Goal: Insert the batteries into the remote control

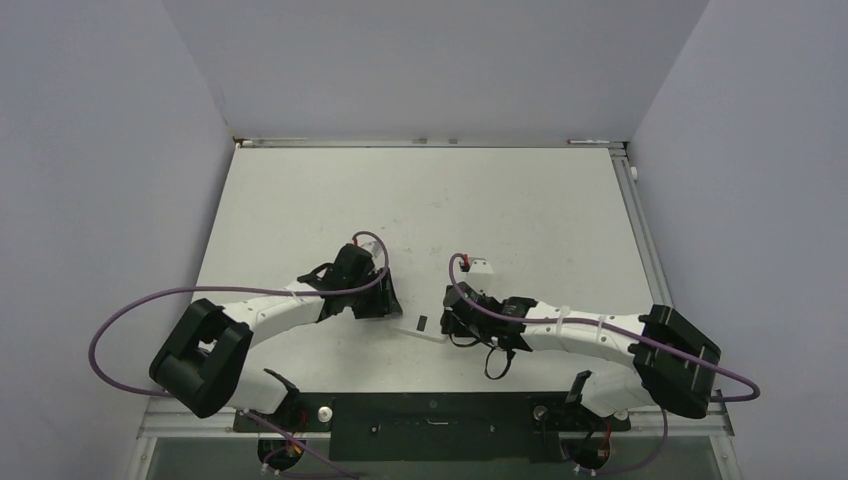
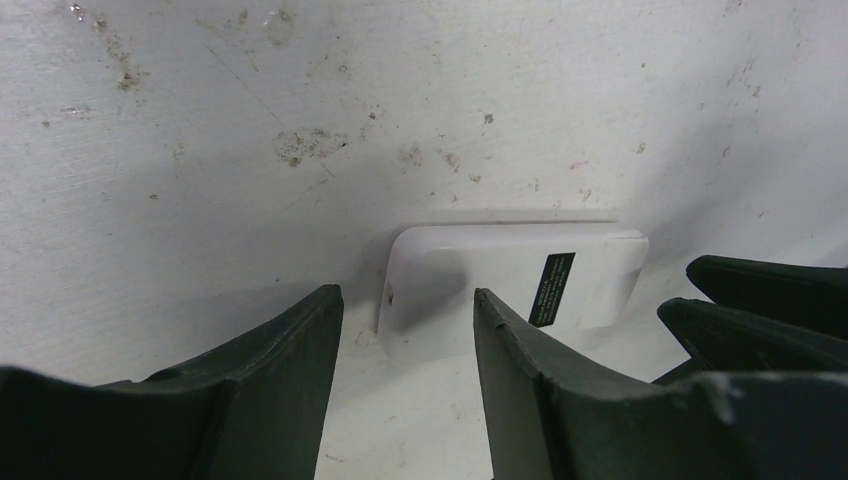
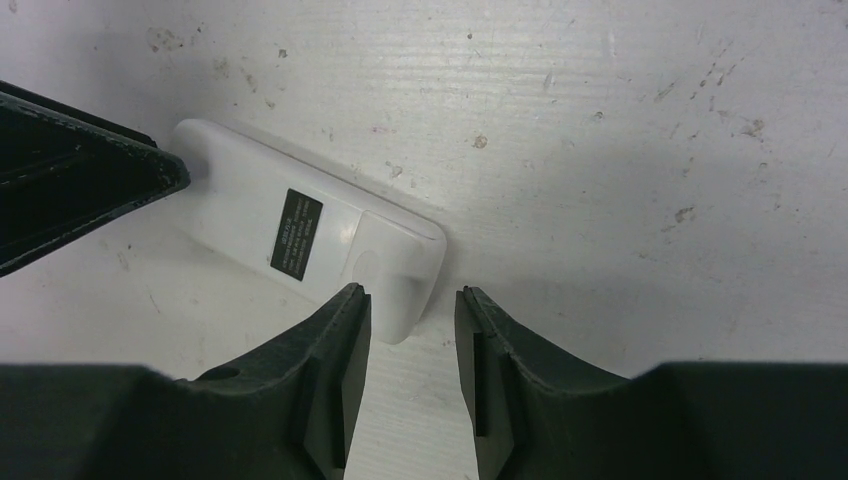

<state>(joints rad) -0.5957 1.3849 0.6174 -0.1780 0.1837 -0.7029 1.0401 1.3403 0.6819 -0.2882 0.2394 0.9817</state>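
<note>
Between my left gripper and right gripper, both spread and holding nothing, lies one remote control: white rounded slab, one black label, on the scuffed table.

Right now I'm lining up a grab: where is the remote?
Top view: the remote lies on the table between the left gripper and right gripper, centre front.

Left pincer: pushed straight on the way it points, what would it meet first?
Probably the remote control, lying label side up just ahead of the left pincer; depth is unclear.
</note>
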